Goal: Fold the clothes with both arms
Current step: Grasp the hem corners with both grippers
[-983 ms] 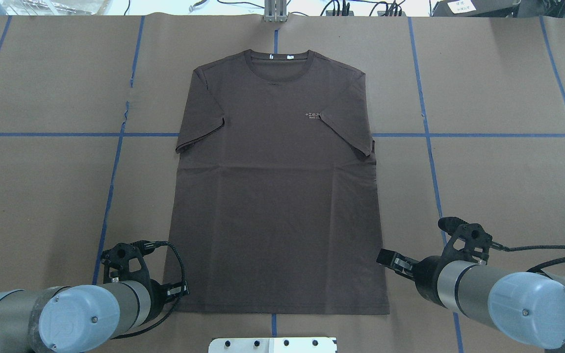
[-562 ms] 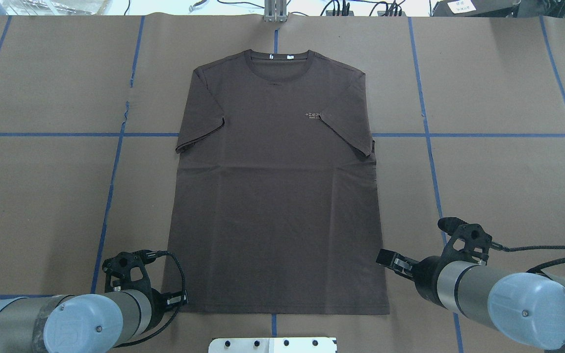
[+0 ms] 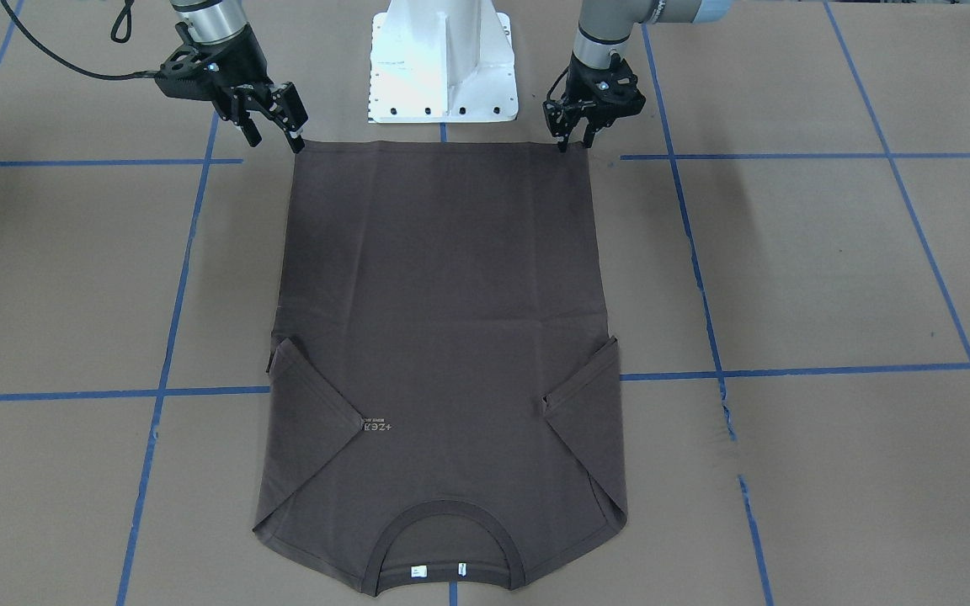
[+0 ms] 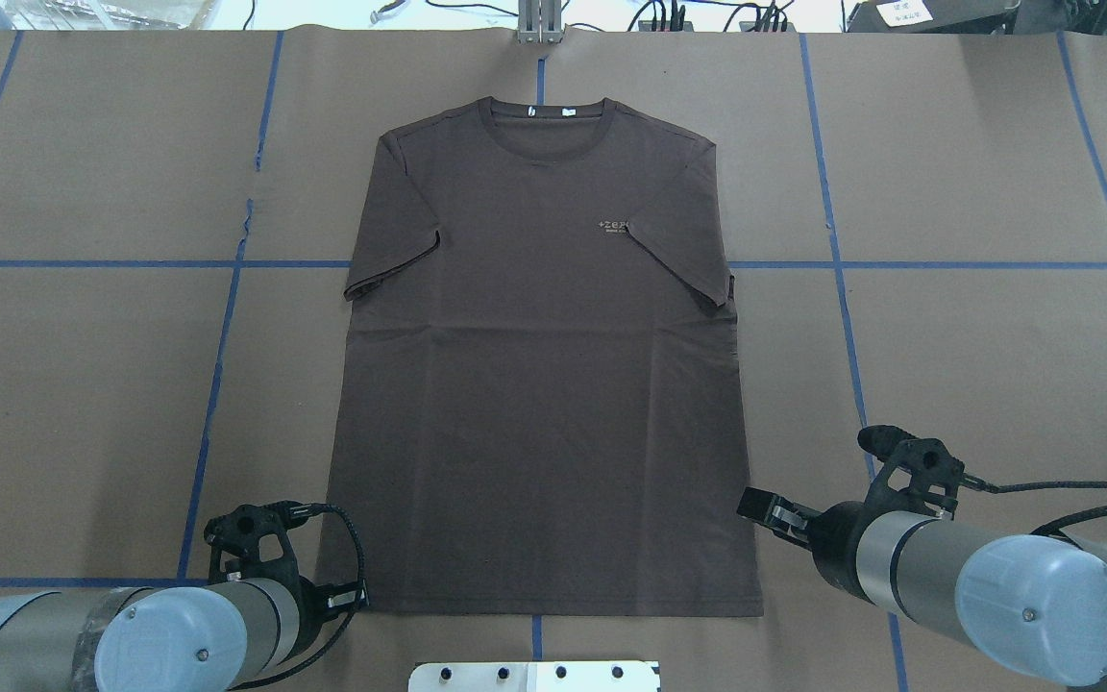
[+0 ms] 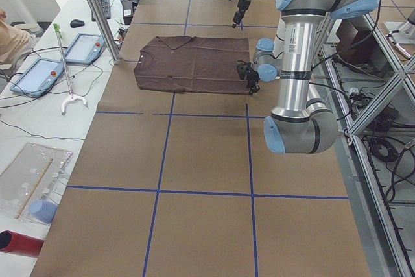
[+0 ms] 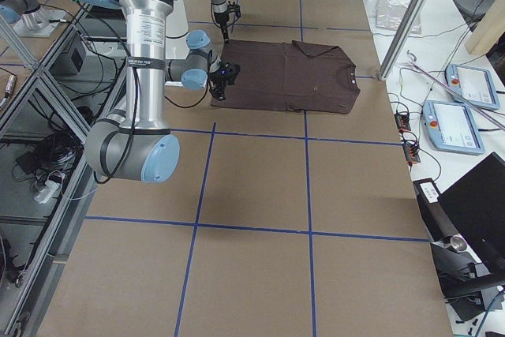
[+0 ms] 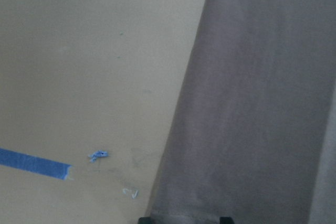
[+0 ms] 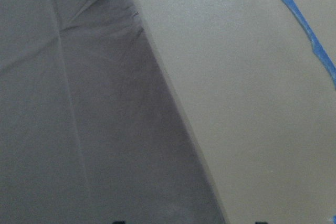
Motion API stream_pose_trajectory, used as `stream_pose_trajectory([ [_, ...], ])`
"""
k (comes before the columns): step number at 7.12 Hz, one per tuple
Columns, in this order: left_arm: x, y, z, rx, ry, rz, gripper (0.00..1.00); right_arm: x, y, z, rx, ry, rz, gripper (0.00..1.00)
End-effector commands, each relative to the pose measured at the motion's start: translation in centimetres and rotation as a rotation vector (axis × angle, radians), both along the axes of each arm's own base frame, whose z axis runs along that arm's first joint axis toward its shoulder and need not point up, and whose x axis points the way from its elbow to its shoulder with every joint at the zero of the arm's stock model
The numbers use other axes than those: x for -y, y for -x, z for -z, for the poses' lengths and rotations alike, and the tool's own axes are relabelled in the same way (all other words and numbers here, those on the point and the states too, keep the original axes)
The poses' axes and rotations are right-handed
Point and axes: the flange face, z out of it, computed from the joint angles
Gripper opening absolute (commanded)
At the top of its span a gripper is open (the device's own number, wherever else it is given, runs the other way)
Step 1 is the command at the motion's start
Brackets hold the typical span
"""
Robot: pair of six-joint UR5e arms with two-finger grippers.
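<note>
The dark brown T-shirt [image 4: 544, 384] lies flat on the brown table, collar far from me, both sleeves folded in; it also shows in the front view [image 3: 443, 320]. My left gripper [image 3: 574, 143] is open and low at the hem's near left corner [image 4: 346, 596]. In the left wrist view its fingertips [image 7: 145, 219] straddle the hem corner. My right gripper [image 3: 274, 139] is open at the hem's near right corner [image 4: 760, 506]. The right wrist view shows the shirt's side edge [image 8: 173, 108] between its fingertips [image 8: 118, 222]. Neither grips cloth.
The white pedestal base [image 3: 443, 59] stands just behind the hem [image 4: 534, 676]. Blue tape lines [image 4: 217, 365] cross the brown paper. A metal post [image 4: 540, 19] stands beyond the collar. Tablets [image 5: 39, 76] lie on the side bench.
My left gripper has moved back towards the robot and down at the hem's left corner. The right gripper and the shirt have not moved.
</note>
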Motion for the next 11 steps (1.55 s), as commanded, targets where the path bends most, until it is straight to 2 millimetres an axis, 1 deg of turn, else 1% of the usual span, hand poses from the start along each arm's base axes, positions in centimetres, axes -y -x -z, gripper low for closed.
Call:
stream_pose_trajectory([
  [1, -0.1, -0.1, -0.1, 0.003, -0.002, -0.003, 0.53, 0.0, 0.0, 0.0, 0.0, -0.001, 0.0, 0.87],
  [3, -0.1, -0.1, -0.1, 0.005, -0.003, -0.004, 0.53, 0.0, 0.0, 0.0, 0.0, -0.001, -0.001, 0.87],
  [4, -0.1, -0.1, -0.1, 0.005, -0.003, -0.004, 0.46, 0.0, 0.0, 0.0, 0.0, -0.001, 0.0, 0.87],
  [5, -0.1, -0.1, -0.1, 0.005, -0.002, -0.006, 0.01, 0.0, 0.0, 0.0, 0.0, -0.002, 0.001, 0.87],
  [8, -0.1, 0.3, 0.6, -0.01, -0.005, -0.008, 0.0, 0.0, 0.1, -0.1, -0.002, -0.002, 0.001, 0.87],
  [9, -0.1, 0.3, 1.0, -0.019, -0.005, -0.009, 0.0, -0.3, 0.4, 0.1, -0.001, -0.007, 0.001, 0.85],
  [10, -0.1, 0.2, 1.6, -0.03, -0.004, -0.007, 0.0, -0.4, 1.5, 0.8, -0.024, 0.006, -0.006, 0.78],
  [11, -0.1, 0.3, 1.9, -0.038, -0.004, -0.005, 0.0, -0.6, 3.0, 2.2, -0.063, 0.054, -0.032, 0.71],
])
